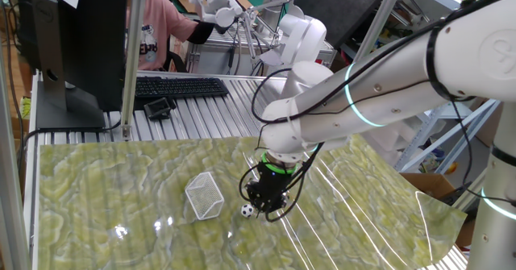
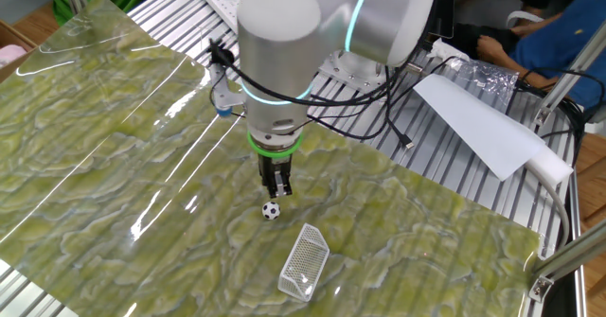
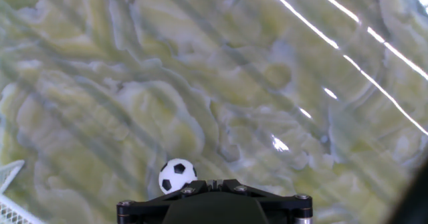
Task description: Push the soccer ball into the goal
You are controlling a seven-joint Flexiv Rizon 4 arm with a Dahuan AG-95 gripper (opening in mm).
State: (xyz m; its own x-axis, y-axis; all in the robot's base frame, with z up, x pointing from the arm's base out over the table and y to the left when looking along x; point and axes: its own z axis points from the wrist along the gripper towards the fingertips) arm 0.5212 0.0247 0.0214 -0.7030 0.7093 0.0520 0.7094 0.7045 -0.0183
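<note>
Your desk (image 1: 97, 181) is spread with a glossy green marbled sheet, and it carries everything that matters here; beyond its far edge a keyboard (image 1: 177, 86) and a dark monitor (image 1: 72, 44) sit on the ribbed metal top, well clear of the play. Over the sheet your white arm (image 1: 379, 93) bends down so that the wrist hangs vertical, which suits a push better than a pick; the gripper (image 2: 276, 190) points straight at the sheet with its jaws clenched on nothing, so you present one solid blunt tip instead of two prongs the ball could slip between. The goal (image 2: 304, 260) lies near, a small white mesh wedge; in the other fixed view its open mouth appears to face back toward the gripper, though the mesh makes that hard to confirm. The soccer ball (image 2: 272, 210) rests on the sheet just beside the fingertips, on the side toward the goal, and the hand view shows it close against the gripper body, slightly off to one side; whether it actually touches I cannot tell. Judging from this line-up, your next move is a short, low sweep toward the net; because the ball sits a little off-centre, it may roll off at an angle.
</note>
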